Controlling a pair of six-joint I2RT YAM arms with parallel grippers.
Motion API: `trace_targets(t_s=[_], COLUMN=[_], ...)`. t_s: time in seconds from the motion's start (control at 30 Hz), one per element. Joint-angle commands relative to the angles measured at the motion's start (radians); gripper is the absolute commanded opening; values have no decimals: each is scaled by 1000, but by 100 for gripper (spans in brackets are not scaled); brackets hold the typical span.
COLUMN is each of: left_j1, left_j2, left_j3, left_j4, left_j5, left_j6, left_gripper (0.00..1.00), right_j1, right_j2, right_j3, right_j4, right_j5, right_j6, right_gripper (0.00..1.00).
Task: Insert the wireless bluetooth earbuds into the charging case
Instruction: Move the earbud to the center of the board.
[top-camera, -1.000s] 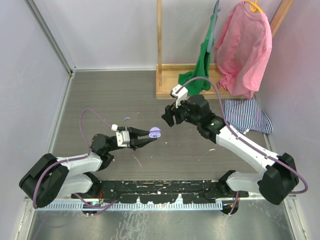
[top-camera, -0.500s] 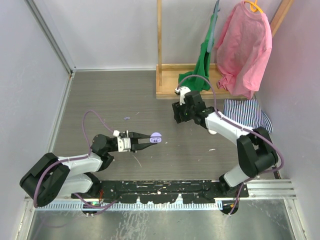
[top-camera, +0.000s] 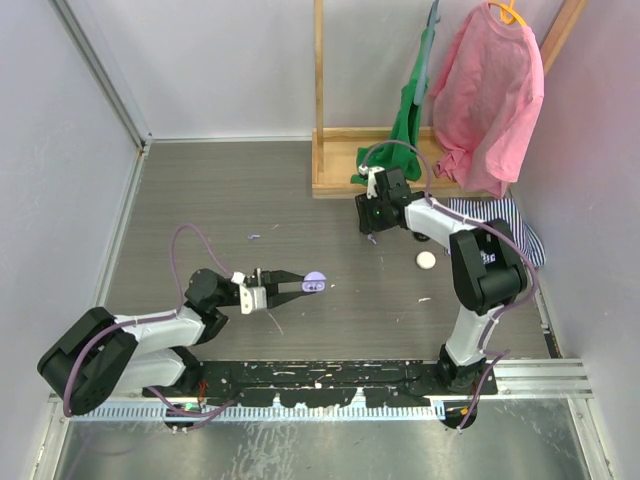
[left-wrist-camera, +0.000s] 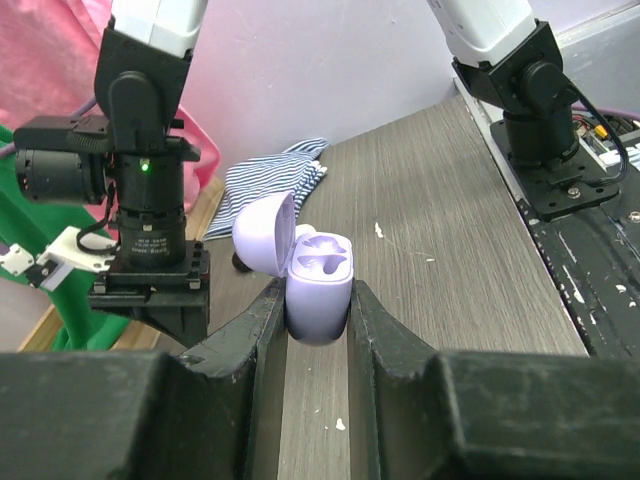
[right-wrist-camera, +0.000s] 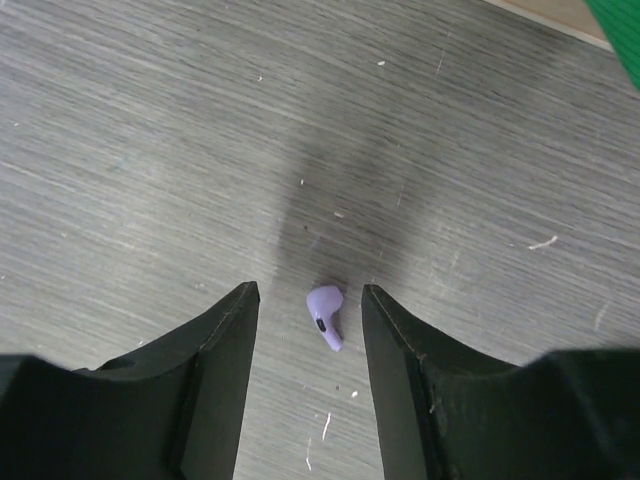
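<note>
A lilac charging case (left-wrist-camera: 320, 278) with its lid swung open is clamped between the fingers of my left gripper (left-wrist-camera: 315, 300), held above the table; its two sockets look empty. From above, the case (top-camera: 314, 282) sits at the tip of the left gripper (top-camera: 306, 285). One lilac earbud (right-wrist-camera: 325, 315) lies on the table between the fingers of my right gripper (right-wrist-camera: 308, 292), which stands open around it without touching. The right gripper (top-camera: 372, 226) points down near the wooden rack. Another small lilac piece (top-camera: 253, 237) lies farther left.
A white round puck (top-camera: 427, 260) lies right of the right gripper, with a white fleck (top-camera: 424, 299) nearer the front. A wooden rack (top-camera: 335, 185) with green and pink garments stands at the back. A striped cloth (top-camera: 495, 230) lies at the right.
The right arm swung back toward the rack and came down over the lilac earbud, its jaws narrowing. The left gripper moved slightly nearer with the case still held.
</note>
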Motion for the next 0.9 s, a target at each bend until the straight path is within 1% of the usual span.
trace_targets(t_s=[0.0, 0.2, 0.6, 0.8, 0.87], left_j1=[-18, -29, -34, -37, -39], left_j2=[-15, -3, -12, -11, -11], left_j3=[-7, -4, 1, 3, 5], left_j4=[7, -11, -40, -48, -52], left_j5=[-29, -43, -47, -52, -52], left_j6=[103, 138, 151, 153, 152], left_gripper=[0, 0, 0, 0, 0], right_j1=[0, -4, -4, -1, 3], right_j2=[43, 99, 153, 155, 144], right_j3=[80, 132, 172, 167, 160], right_j4=[-27, -73, -181, -202, -206], right_j5=[10, 11, 0, 19, 29], right_j6=[-23, -36, -44, -41, -41], right_gripper=[51, 41, 38, 32, 27])
